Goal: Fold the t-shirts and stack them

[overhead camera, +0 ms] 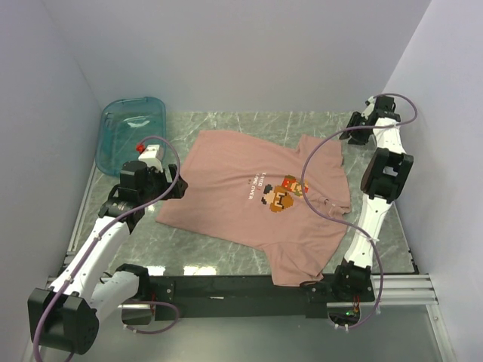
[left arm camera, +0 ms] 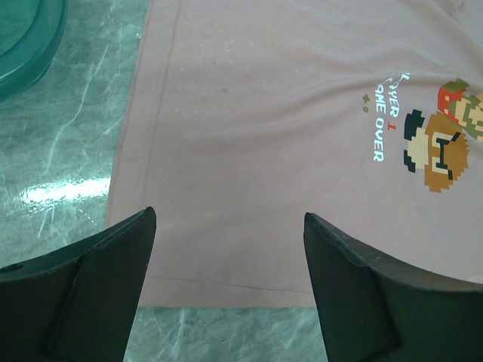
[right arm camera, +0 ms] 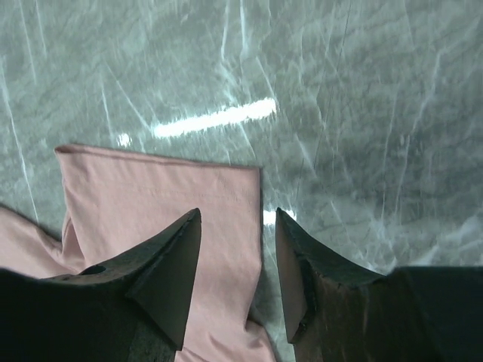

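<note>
The dusty-pink t-shirt [overhead camera: 241,188] lies spread flat on the marble table, with its pixel-art print [overhead camera: 278,194] face up and its hem toward the left. My left gripper [overhead camera: 175,187] is open wide and empty well above the hem edge. In the left wrist view the gripper [left arm camera: 229,213] frames the near side edge of the t-shirt [left arm camera: 264,151]. My right gripper [overhead camera: 349,128] is at the far right, by the far sleeve. In the right wrist view it [right arm camera: 238,211] is open, straddling the edge of the sleeve [right arm camera: 151,196], with one finger over cloth and one over table.
A translucent teal bin [overhead camera: 132,132] stands at the far left corner, close behind the left gripper, and also shows in the left wrist view [left arm camera: 23,45]. White walls close in the left, back and right sides. A black rail [overhead camera: 226,286] runs along the near edge.
</note>
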### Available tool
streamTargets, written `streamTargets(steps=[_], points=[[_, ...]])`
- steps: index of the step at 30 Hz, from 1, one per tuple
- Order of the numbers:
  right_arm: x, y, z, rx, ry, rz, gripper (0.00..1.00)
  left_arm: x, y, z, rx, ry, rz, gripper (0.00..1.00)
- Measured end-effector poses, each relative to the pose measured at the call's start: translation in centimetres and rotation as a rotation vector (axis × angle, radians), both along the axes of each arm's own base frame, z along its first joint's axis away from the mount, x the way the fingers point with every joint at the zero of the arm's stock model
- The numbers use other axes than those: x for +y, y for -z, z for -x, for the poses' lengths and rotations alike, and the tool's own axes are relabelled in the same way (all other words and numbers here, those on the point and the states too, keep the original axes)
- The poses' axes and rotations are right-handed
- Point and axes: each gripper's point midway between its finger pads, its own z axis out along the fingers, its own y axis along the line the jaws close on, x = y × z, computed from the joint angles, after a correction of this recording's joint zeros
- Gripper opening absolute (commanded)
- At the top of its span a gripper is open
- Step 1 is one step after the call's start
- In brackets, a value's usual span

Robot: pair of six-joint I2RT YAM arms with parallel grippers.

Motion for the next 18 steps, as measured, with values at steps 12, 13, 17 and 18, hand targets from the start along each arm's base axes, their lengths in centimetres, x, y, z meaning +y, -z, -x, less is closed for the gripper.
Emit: streamTargets(steps=[12, 13, 17, 18], points=[[1.4, 2.0, 0.0, 0.063, 0.006, 0.019, 0.46, 0.0, 0.0, 0.0, 0.0, 0.0, 0.0, 0.84], [1.5, 2.0, 0.1, 0.07, 0.007, 0.02, 0.45, 0.0, 0.0, 0.0, 0.0, 0.0, 0.0, 0.84], [1.3, 1.7, 0.1, 0.075, 0.018, 0.03, 0.45, 0.0, 0.1, 0.0, 0.004, 0.0, -0.001, 0.84], [1.2, 1.5, 0.1, 0.074, 0.022, 0.033, 0.45, 0.0, 0.2, 0.0, 0.006, 0.0, -0.002, 0.84]])
